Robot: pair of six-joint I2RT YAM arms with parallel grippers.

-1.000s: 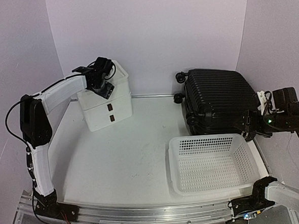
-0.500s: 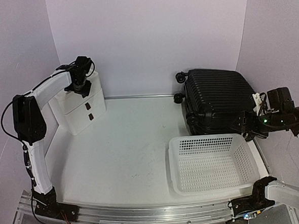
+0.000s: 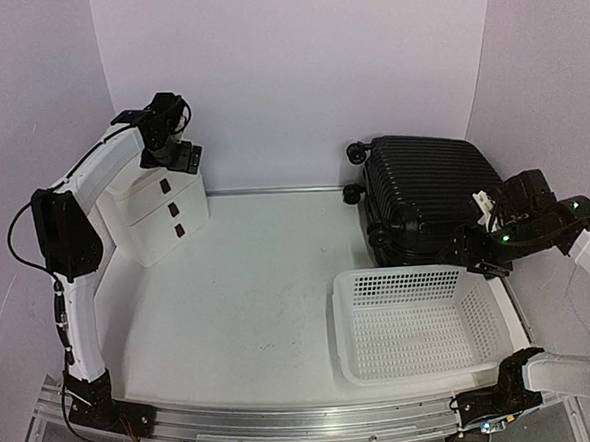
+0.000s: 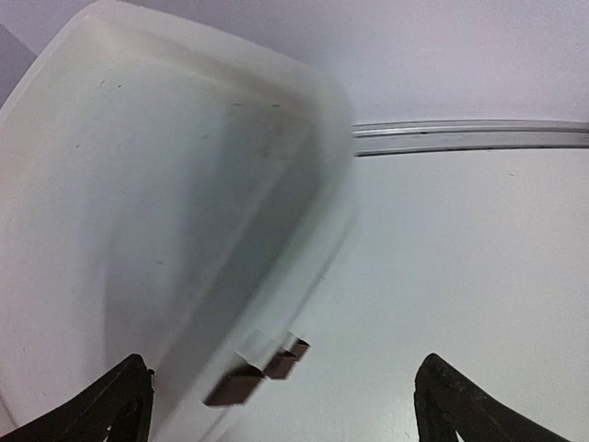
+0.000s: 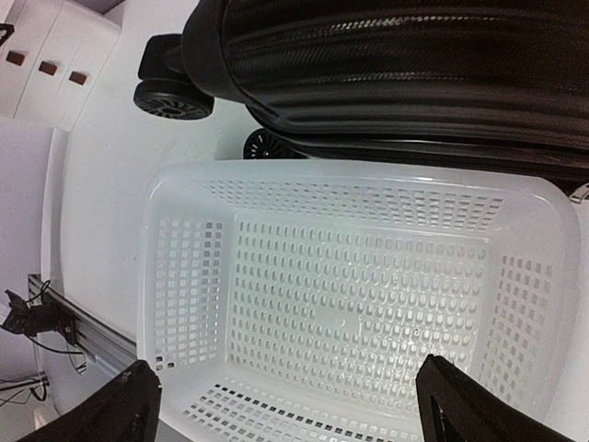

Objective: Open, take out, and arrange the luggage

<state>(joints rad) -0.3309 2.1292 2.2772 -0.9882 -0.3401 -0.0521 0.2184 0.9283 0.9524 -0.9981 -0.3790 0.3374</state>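
The luggage (image 3: 428, 188) is a black ribbed hard-shell case, shut, at the back right with its caster wheels (image 5: 166, 97) pointing left. In the right wrist view the luggage (image 5: 414, 64) fills the top edge. My right gripper (image 3: 482, 253) hovers at the case's front right corner. It is open, and its jaws (image 5: 290, 410) frame only the basket below. My left gripper (image 3: 176, 156) is open just above the white drawer box (image 3: 160, 219) at the back left. Nothing is held between its jaws (image 4: 285, 414).
A white perforated basket (image 3: 413, 274) stands right in front of the luggage, nearly touching it; the right wrist view looks down on its rim (image 5: 184, 184). The drawer box (image 4: 138, 184) sits near the left wall. A metal rail (image 4: 479, 136) runs along the table's back edge.
The left gripper dragged the drawer box from the back centre to the back left, then opened and lifted off it. The right gripper moved left over the basket's far right corner.
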